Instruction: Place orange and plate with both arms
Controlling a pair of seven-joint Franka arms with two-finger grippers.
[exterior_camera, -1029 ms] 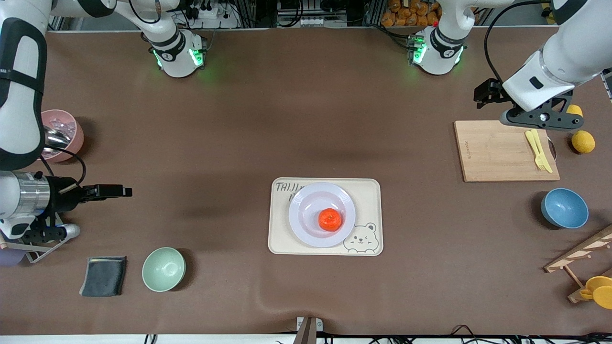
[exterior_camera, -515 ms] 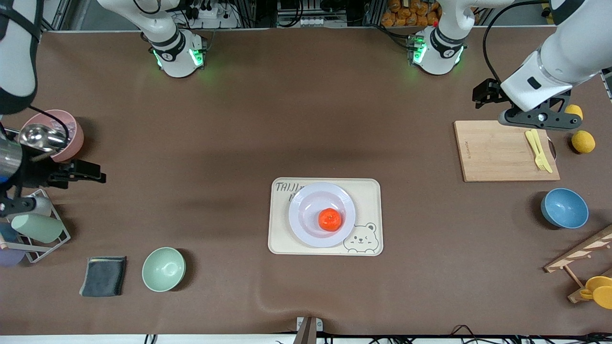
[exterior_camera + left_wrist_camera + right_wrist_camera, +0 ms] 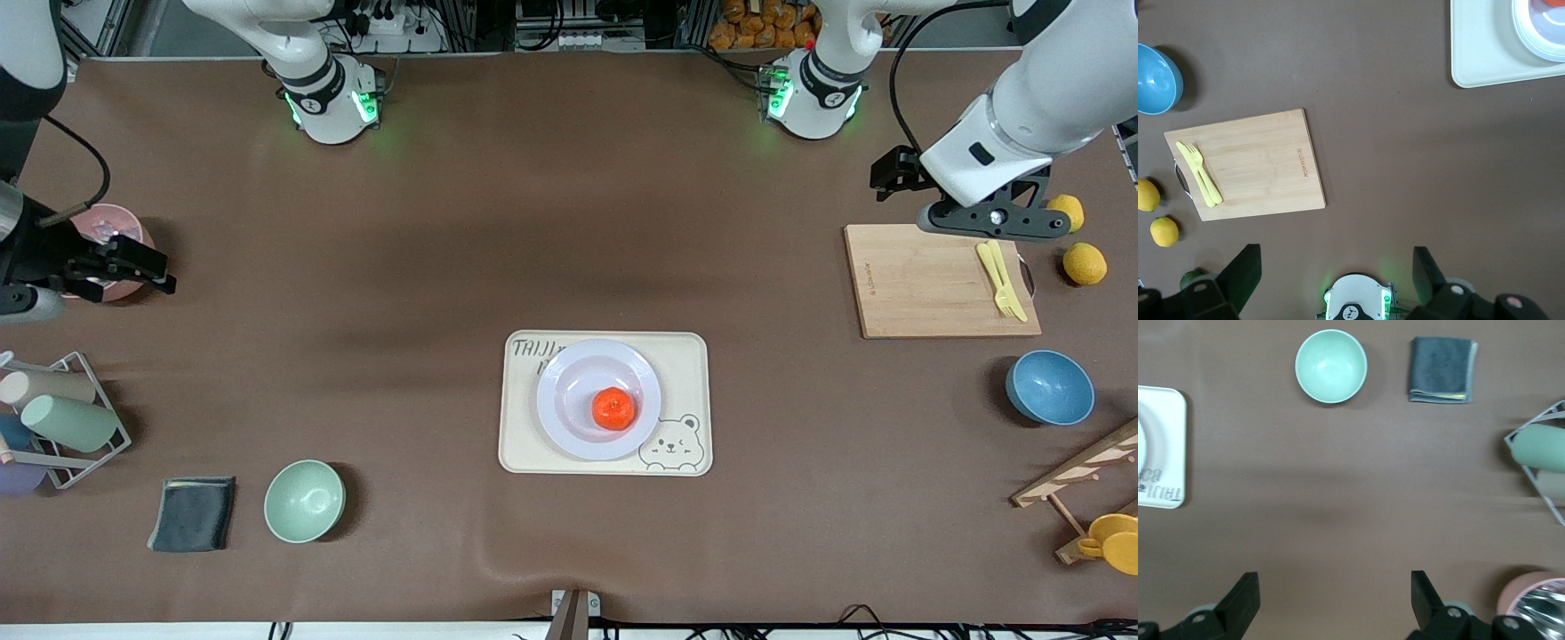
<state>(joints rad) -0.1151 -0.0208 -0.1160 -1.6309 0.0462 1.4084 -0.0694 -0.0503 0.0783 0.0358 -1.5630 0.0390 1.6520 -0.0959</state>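
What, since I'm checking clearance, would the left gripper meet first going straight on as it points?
Probably the bare table between the wooden cutting board and the left arm's base. The open, empty left gripper points down; depth is unclear, so it might clip the board's edge.

One orange (image 3: 613, 408), one plate (image 3: 569, 418), one tray (image 3: 689, 356), three bowls (image 3: 304, 500), two lemons (image 3: 1085, 263), one board (image 3: 925, 284), one fork (image 3: 1005, 284), one cloth (image 3: 193, 514), two racks (image 3: 89, 444), two arms

orange (image 3: 613, 408): reddish-orange | plate (image 3: 569, 427): pale lavender | tray (image 3: 685, 356): cream, bear drawing | table (image 3: 533, 222): brown
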